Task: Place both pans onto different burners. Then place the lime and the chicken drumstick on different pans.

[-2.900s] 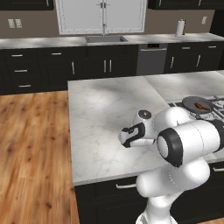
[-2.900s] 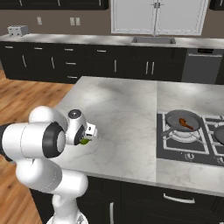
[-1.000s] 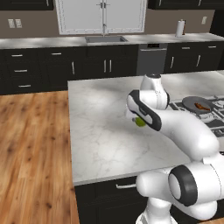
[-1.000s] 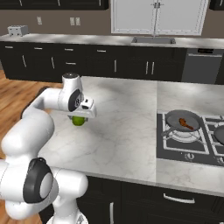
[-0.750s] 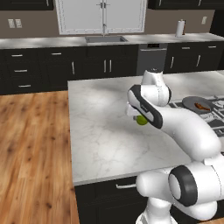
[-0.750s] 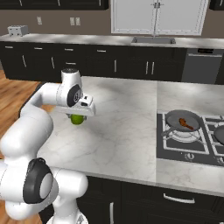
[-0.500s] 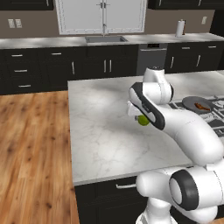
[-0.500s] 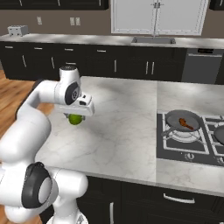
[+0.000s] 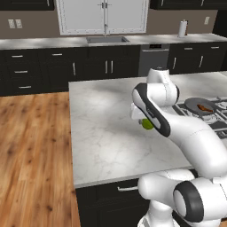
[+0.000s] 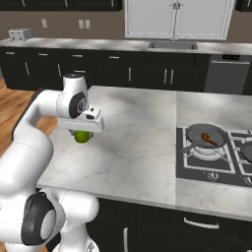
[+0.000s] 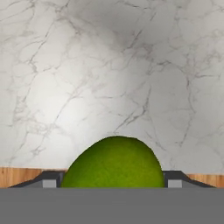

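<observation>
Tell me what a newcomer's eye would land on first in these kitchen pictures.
The big white arm reaching over the marble island counter, with a bright green lime clasped between its fingers above the stone. Next, off to the robot's right, the black cooktop, where a grey pan on a burner already holds the orange-brown chicken drumstick.

Both base views face the marble counter [image 9: 102, 133]; hand view looks down, close.
</observation>
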Tool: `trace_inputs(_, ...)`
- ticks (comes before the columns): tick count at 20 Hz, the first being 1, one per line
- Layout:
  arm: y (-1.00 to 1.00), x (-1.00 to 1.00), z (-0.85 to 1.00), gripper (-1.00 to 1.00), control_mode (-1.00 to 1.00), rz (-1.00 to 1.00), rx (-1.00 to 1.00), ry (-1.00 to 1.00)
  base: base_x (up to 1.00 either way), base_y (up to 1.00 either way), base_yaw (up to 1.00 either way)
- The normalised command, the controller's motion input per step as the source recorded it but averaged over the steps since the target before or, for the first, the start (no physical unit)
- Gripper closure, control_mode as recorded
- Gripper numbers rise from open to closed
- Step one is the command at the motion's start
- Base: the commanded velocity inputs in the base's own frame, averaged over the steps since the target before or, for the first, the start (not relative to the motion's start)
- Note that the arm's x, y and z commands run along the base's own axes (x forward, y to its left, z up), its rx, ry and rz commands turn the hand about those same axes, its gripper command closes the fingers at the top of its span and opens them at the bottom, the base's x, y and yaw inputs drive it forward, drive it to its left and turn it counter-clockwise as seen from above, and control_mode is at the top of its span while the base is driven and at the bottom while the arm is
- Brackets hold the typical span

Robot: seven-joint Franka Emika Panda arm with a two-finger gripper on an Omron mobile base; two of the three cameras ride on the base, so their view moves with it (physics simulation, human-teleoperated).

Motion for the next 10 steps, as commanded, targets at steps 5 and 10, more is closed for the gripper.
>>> trace_inputs(5,0.0,-0.15,0.1,1.0,-1.0,0.0,0.0,0.03,0.0,0.0,0.0)
trace_inputs(10,0.0,-0.06,0.07,1.0,-1.0,0.0,0.0,0.03,0.0,0.0,0.0)
